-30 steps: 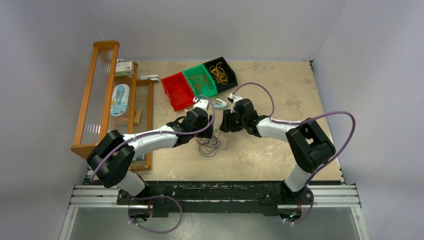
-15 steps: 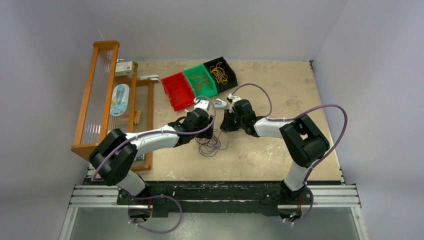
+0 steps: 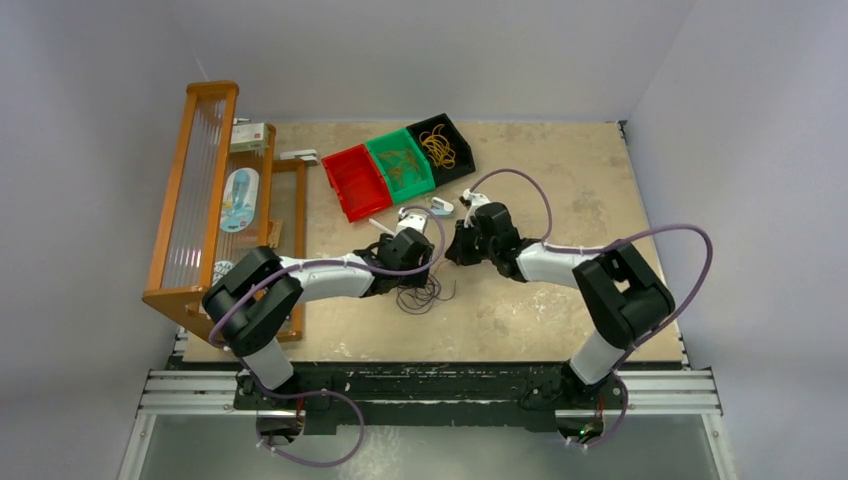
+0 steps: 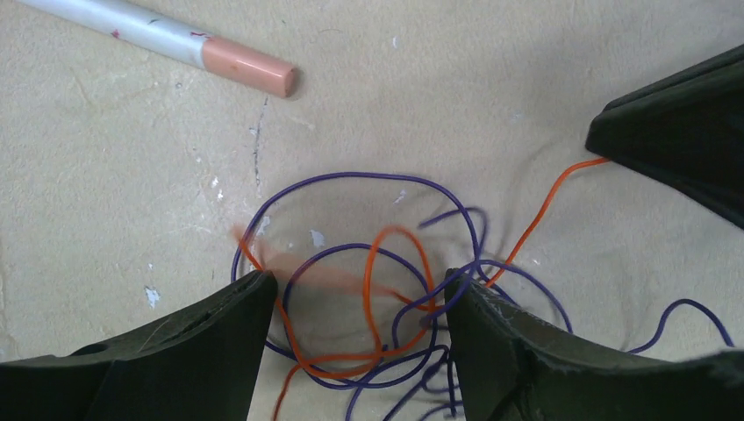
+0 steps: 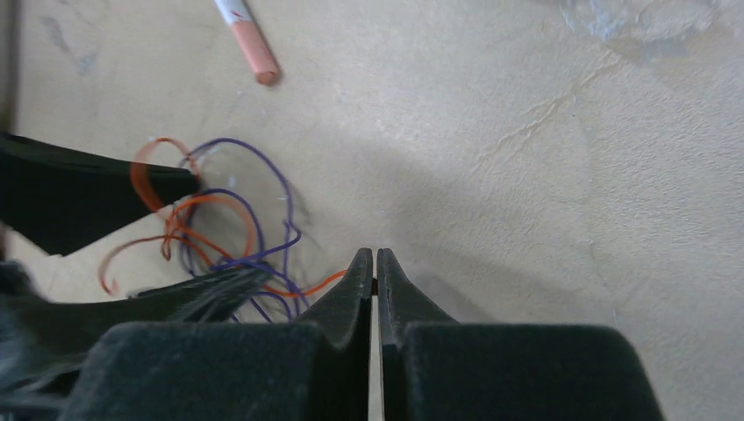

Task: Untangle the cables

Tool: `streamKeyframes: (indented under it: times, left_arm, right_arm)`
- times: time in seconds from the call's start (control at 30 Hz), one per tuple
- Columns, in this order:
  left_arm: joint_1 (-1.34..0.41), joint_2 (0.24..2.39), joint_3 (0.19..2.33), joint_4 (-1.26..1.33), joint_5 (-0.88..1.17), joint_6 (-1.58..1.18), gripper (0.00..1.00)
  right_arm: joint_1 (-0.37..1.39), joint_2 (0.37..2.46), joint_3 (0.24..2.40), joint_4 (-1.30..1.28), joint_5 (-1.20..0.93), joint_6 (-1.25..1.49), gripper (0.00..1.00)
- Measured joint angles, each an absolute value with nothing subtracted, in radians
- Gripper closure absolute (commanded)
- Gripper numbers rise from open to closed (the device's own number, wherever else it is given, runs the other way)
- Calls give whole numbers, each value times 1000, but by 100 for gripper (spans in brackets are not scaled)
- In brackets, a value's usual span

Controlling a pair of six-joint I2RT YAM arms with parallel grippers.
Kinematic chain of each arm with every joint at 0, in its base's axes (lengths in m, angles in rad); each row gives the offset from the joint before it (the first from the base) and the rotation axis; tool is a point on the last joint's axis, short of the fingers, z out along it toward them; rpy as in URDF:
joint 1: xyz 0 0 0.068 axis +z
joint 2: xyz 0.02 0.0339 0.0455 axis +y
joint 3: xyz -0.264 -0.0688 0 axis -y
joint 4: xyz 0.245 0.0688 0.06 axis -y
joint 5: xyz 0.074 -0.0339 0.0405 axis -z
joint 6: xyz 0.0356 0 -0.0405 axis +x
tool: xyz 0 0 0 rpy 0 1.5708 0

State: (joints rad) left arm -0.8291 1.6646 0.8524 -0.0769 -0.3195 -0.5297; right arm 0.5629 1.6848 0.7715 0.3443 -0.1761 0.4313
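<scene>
Cables [image 4: 397, 230] are seen in a loose heap on the tan desk [image 3: 560, 180], near its middle, between the two arms. They are very thin, purple and orange, and looped over one another. The left pincer [image 4: 360, 289] is held wide apart over the heap, one finger at each side. The right pincer [image 5: 375, 261] is pressed tight, with one orange cable [image 4: 540, 213] nipped at its tip. A white pen [image 4: 250, 66] with a pink cap is laid nearby.

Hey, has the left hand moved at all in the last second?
Yes. In the top view, the left hand has moved down toward the table, over the cables.
</scene>
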Motion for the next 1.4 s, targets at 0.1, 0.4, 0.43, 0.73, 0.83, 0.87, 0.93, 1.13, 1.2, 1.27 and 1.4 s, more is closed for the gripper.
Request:
streamKeyframes:
  times: [0.1,0.4,0.43,0.73,0.83,0.87,0.93,1.13,1.2,1.27,1.4]
  left_arm:
    - [-844,1681,855,-72,-362,-522,32]
    - [-854,1694,855,-59,-402,-522,33]
    - [-854,1696,855,-56,-405,-522,33]
    - [-854,1705,855,-36,-421,-522,34]
    - [-854,1705,855,-36,-422,-523,34]
    - [-854,1705,855,-36,-423,-523,34]
    - [-854,1705,855,-36,-424,-523,34]
    - [-854,1705,855,-36,-426,-523,34]
    - [-854,1705,855,-35,-426,-523,34]
    - [-854,1705,855,-35,-427,-523,34]
    - [-854,1705,854,-34,-428,-523,35]
  right_arm:
    - [563,1623,760,344,-176,437,100]
    - [566,1338,727,313,-64,476,100]
    - [566,1296,724,305,-33,479,100]
    - [554,998,726,258,289,409,100]
    - [545,951,745,233,360,362,100]
    - [543,939,756,220,384,345,100]
    - [542,915,780,199,424,315,100]
    - [542,818,857,157,506,228,100]
    - [542,793,884,156,525,200,100]
    - [542,776,927,151,557,169,100]
    - [542,770,1021,146,605,104,100]
